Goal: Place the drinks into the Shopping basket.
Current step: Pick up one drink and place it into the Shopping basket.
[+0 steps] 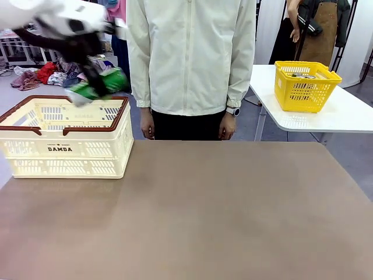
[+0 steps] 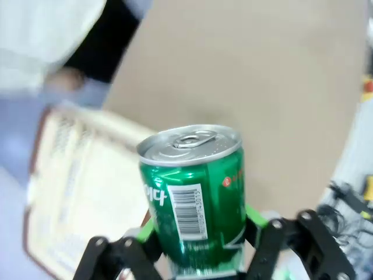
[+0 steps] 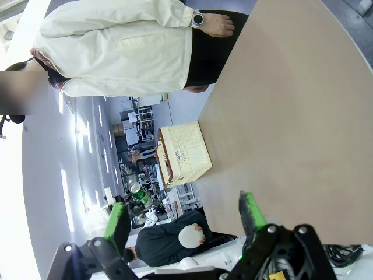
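My left gripper point(image 1: 95, 86) is shut on a drink, a green can point(image 1: 112, 80) with a silver top, and holds it tilted above the far rim of the Shopping basket point(image 1: 64, 153). In the left wrist view the green can point(image 2: 192, 198) sits between the green pads point(image 2: 254, 217), barcode facing the camera, with the cream Shopping basket point(image 2: 70, 192) below it. My right gripper point(image 3: 184, 220) hangs open and empty above the table, far from the Shopping basket point(image 3: 185, 153). That wrist view also shows the held can point(image 3: 137, 191) in the distance.
A person in a cream jacket point(image 1: 189, 52) stands at the far edge of the brown table point(image 1: 192, 216), hands down. A yellow basket point(image 1: 306, 84) stands on a white side table point(image 1: 344, 114) at the back right.
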Motion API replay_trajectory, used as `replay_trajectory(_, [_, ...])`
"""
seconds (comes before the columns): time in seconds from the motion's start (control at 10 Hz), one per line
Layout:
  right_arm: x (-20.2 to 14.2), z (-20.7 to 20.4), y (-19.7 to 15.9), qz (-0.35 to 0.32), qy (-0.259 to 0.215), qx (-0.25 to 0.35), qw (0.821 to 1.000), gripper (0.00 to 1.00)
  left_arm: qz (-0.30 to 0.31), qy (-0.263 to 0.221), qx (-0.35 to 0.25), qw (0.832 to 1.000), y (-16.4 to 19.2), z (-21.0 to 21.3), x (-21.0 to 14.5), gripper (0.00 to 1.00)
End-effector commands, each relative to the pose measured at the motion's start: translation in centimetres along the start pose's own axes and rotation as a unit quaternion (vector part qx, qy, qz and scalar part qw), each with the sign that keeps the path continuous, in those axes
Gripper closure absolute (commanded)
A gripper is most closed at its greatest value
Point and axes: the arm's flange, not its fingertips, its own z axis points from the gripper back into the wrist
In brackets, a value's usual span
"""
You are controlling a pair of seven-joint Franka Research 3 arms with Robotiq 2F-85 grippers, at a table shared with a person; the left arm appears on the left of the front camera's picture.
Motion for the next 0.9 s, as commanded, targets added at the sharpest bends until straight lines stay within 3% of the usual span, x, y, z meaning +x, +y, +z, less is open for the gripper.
replay_trajectory(0.0, [0.0,0.2,0.1,0.014,0.004,0.002,1.0,0.0,0.17,0.026,0.016,0.985,6.7,0.2,-2.2,1.0])
replay_trajectory(0.1, [0.0,0.2,0.1,0.014,0.004,0.002,1.0,0.0,0.283,0.046,0.057,0.956,10.4,0.7,-5.5,1.0])
replay_trajectory(0.2, [0.0,0.2,0.1,0.014,0.004,0.002,1.0,0.0,0.35,0.045,0.071,0.933,12.6,0.5,-7.7,1.0])
replay_trajectory(0.4, [0.0,0.2,0.1,0.014,0.004,0.002,1.0,0.0,0.421,0.077,0.121,0.896,14.6,-0.9,-9.4,1.0])
replay_trajectory(0.6, [0.0,0.2,0.1,0.014,0.004,0.002,1.0,0.0,0.44,0.058,0.122,0.888,15.9,-1.8,-9.3,1.0])
replay_trajectory(0.7, [0.0,0.2,0.1,0.014,0.004,0.002,1.0,0.0,0.42,0.067,0.105,0.899,16.0,-1.6,-11.5,1.0])
replay_trajectory(0.8, [0.0,0.2,0.1,0.014,0.004,0.002,1.0,0.0,0.42,0.067,0.105,0.899,16.0,-1.6,-11.5,1.0])
